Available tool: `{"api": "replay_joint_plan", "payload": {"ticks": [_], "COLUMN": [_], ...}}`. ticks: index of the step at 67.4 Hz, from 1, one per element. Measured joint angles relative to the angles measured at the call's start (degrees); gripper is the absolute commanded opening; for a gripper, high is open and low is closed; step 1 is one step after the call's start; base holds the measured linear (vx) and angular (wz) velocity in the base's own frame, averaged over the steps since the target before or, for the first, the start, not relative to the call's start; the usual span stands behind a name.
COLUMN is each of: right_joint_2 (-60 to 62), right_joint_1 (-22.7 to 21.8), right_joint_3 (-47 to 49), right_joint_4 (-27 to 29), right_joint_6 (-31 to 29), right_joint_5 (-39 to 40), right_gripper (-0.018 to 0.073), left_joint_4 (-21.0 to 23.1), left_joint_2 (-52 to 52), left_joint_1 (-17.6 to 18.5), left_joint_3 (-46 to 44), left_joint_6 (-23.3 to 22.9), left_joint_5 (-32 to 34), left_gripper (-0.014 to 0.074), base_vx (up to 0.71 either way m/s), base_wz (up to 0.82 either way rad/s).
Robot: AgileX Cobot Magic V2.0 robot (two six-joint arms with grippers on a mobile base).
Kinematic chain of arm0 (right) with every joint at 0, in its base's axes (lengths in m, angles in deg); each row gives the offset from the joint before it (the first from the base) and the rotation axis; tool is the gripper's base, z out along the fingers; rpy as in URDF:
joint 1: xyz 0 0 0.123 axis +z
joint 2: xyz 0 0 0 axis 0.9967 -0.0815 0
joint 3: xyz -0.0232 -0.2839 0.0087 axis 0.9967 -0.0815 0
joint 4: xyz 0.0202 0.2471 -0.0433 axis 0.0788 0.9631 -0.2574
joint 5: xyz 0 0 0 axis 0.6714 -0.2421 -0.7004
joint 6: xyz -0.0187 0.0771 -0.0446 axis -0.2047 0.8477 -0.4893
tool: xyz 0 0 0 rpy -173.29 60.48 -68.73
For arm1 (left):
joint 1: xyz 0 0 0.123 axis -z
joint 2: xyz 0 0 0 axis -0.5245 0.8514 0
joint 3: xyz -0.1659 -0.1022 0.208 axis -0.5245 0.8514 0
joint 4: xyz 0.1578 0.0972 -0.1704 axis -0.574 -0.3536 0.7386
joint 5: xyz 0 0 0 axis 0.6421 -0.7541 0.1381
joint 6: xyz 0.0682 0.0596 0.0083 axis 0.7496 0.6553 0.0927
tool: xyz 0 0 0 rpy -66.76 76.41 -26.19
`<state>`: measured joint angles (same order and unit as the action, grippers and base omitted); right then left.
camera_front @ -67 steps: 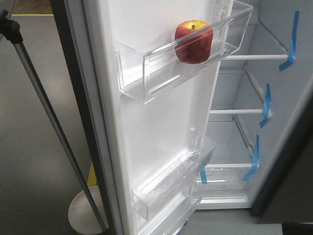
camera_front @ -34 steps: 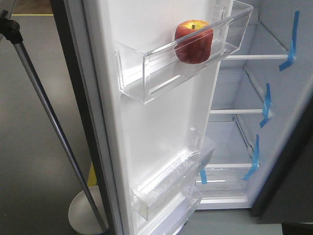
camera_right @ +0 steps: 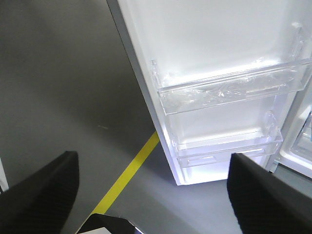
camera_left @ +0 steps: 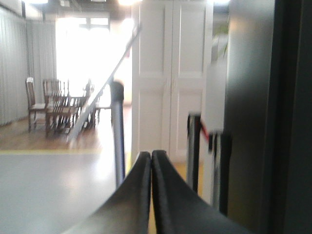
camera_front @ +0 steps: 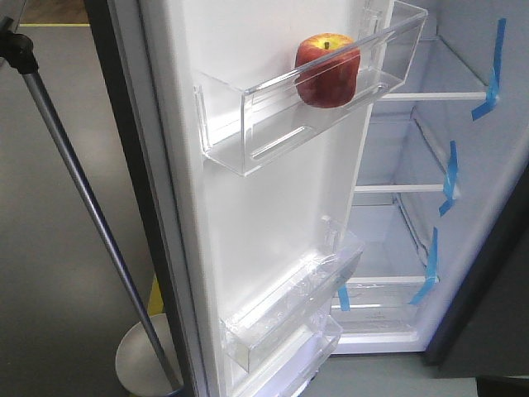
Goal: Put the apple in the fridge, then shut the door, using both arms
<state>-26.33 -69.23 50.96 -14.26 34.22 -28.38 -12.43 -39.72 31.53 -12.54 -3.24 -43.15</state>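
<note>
Apple (camera_front: 327, 70) in door bin (camera_front: 273, 124), apparently beyond jaws.

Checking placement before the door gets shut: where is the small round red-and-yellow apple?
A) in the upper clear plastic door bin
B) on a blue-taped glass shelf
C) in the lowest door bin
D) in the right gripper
A: the small round red-and-yellow apple sits in the upper clear plastic bin on the white inner face of the open door.

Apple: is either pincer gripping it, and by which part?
Neither. The apple sits free in the door bin; left pincer shut empty, right pincer open.
</note>
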Motion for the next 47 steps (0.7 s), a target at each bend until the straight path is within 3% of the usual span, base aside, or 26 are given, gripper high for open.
{"api": "replay_joint_plan", "payload": {"ticks": [8,16,29,47], "right_joint_2": [0.00,0.00,0.00,0.00], "right_joint_1": [0.00,0.00,0.00,0.00], "right_joint_3": [0.00,0.00,0.00,0.00], "right_joint_4": [0.00,0.00,0.00,0.00], "right_joint_6": [0.00,0.00,0.00,0.00], "right_joint_5": [0.00,0.00,0.00,0.05], "right_gripper": [0.0590,0.0590,0.0590,0.0590], "left_joint_4": [0.00,0.00,0.00,0.00], "left_joint_2": [0.00,0.94,10.22,28.04], "left_joint_1": [0.00,0.00,0.00,0.00], "left_joint_3": [-3.36,-9.49,-22.39,-38.32], "left_joint_6": [-2.75,-3.18,-2.78,3.74], "left_joint_5": [3.62,2.50,-7.36,-21.60], "left_gripper": [-0.0006,-0.0006,-0.0006,-0.0006], "base_vx": [0.00,0.00,0.00,0.00], "base_wz": [0.00,0.00,0.00,0.00]}}
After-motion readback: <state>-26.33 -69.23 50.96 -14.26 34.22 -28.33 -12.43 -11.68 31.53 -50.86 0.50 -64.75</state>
